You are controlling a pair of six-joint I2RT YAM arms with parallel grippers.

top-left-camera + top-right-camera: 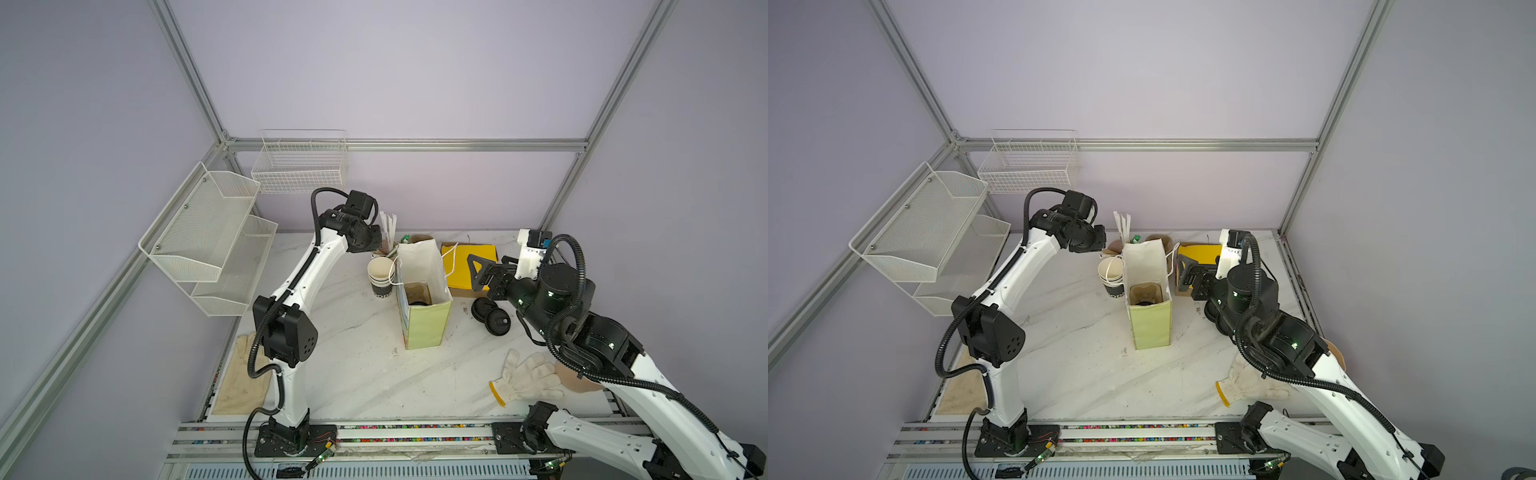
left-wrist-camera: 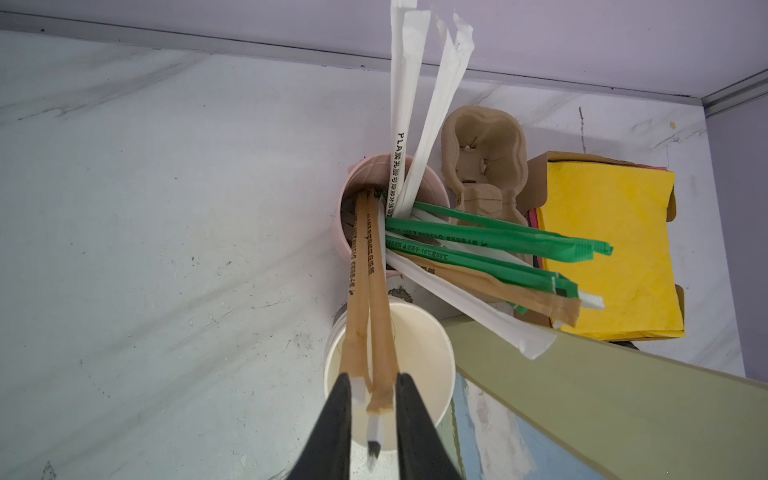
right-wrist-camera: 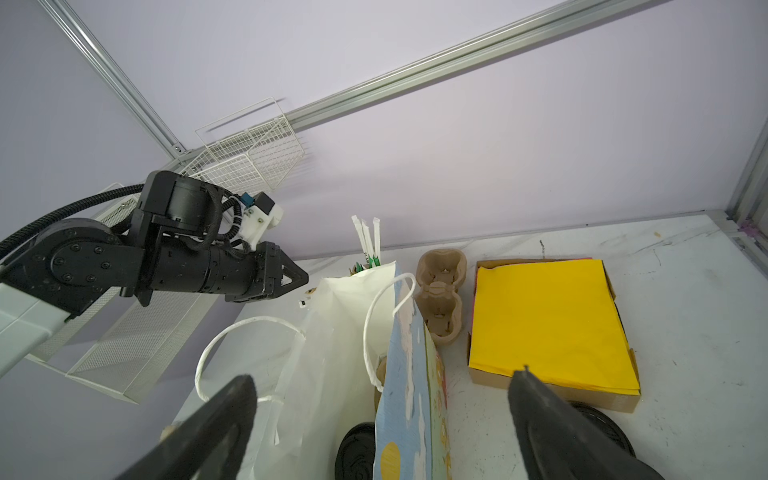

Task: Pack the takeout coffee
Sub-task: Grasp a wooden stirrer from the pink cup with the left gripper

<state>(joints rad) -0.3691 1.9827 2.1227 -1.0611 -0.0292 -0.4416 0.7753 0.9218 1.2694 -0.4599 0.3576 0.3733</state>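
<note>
Bottom centre of left wrist view: left gripper fingers nearly together, flanking tips of two brown-wrapped straws; grip unclear. Straws run up-frame into pink cup. Takeout coffee seemingly deep in paper bag, mid-frame. Right gripper splayed wide, empty.

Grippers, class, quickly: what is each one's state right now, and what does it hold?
Left gripper: jaws slightly apart around two brown wrapped straws; grip cannot be told.
Right gripper: wide open, holding nothing.
</note>
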